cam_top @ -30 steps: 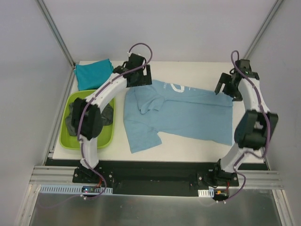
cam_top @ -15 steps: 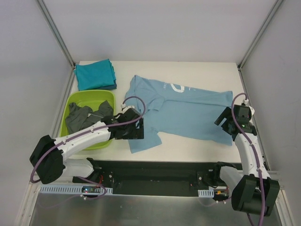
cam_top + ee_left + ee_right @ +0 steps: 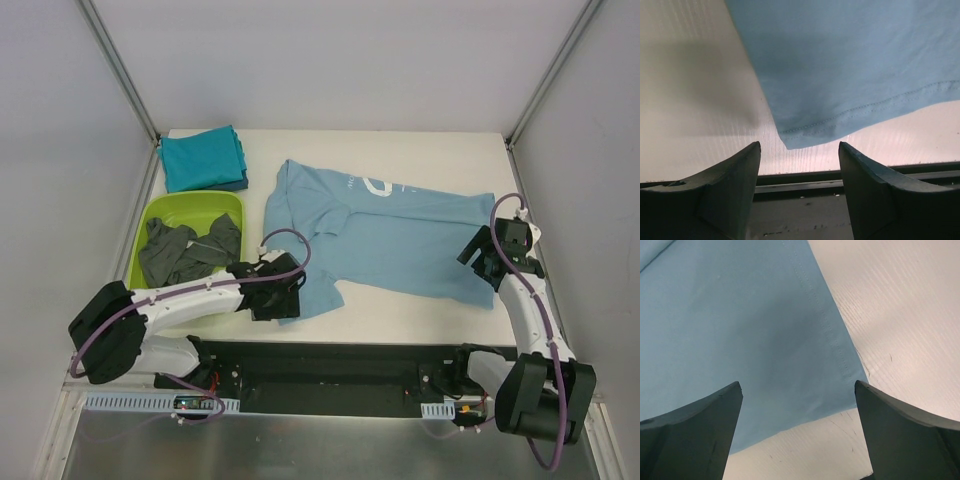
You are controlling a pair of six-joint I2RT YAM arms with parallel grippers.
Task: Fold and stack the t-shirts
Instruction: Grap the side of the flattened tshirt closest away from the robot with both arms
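A light blue t-shirt (image 3: 385,235) with white print lies spread flat across the table. My left gripper (image 3: 290,302) is open, low over the shirt's near left corner (image 3: 790,142). My right gripper (image 3: 483,266) is open above the shirt's near right corner (image 3: 850,390). Neither holds anything. A folded teal t-shirt (image 3: 202,158) lies at the far left. A dark grey t-shirt (image 3: 185,250) is crumpled inside the lime-green tub (image 3: 150,215).
The table's front edge and the black rail (image 3: 805,185) show just below the left fingers. White enclosure walls stand on both sides and at the back.
Both arms came from the shirt's far corners to its near edge. In the last half second the left gripper shifted slightly nearer the front corner; the right barely moved.
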